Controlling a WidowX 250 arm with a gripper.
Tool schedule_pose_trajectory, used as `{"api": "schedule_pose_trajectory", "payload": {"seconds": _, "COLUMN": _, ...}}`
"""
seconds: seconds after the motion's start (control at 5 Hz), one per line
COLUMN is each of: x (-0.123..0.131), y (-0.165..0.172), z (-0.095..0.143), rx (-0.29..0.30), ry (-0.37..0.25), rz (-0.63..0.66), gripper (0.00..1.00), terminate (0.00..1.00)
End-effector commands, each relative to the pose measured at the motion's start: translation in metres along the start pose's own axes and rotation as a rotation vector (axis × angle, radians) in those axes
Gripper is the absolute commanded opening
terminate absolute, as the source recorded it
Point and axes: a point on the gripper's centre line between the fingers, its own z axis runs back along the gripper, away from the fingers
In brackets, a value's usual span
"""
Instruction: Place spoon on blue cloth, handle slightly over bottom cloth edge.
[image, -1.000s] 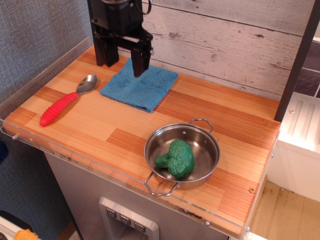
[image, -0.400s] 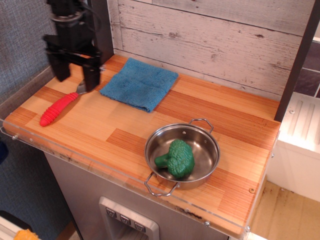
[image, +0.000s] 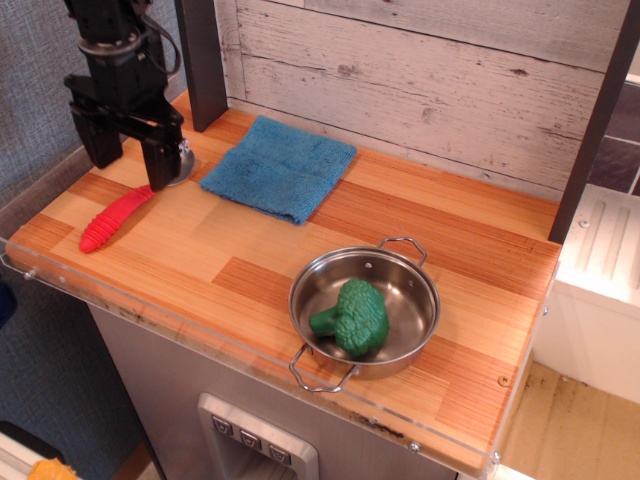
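Note:
The spoon (image: 112, 219) lies on the wooden table at the left, its ribbed red handle pointing toward the front-left edge. Its metal bowl is mostly hidden behind my gripper; only a sliver shows. The blue cloth (image: 279, 166) lies flat at the back middle of the table, to the right of the spoon. My black gripper (image: 130, 162) hangs open over the table just left of the spoon's bowl end, holding nothing.
A steel pot (image: 405, 275) with two handles stands front right and holds a green broccoli (image: 352, 317). A dark post (image: 201, 60) rises at the back left. A clear plastic rim runs along the table's left and front edges.
My gripper has moved from above the cloth's back left corner leftward and down to above the table just left of the spoon's bowl. The spoon, cloth and pot have not moved.

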Motion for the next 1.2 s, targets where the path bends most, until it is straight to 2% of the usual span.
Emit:
{"api": "schedule_pose_trajectory", "payload": {"seconds": 0.0, "x": -0.012, "y": 0.017, "z": -0.017, "rx": -0.002, "ry": -0.035, "rz": 0.006, "gripper": 1.00, "terminate": 0.00}}
{"api": "schedule_pose_trajectory", "payload": {"seconds": 0.4, "x": -0.019, "y": 0.021, "z": -0.031, "rx": -0.042, "ry": -0.004, "rz": 0.010, "gripper": 1.00, "terminate": 0.00}}
{"api": "schedule_pose_trajectory", "payload": {"seconds": 0.8, "x": -0.016, "y": 0.013, "z": -0.045, "rx": -0.078, "ry": 0.014, "rz": -0.011, "gripper": 1.00, "terminate": 0.00}}
{"api": "schedule_pose_trajectory", "payload": {"seconds": 1.0, "x": -0.017, "y": 0.013, "z": -0.047, "rx": -0.089, "ry": 0.010, "rz": -0.010, "gripper": 0.00, "terminate": 0.00}}
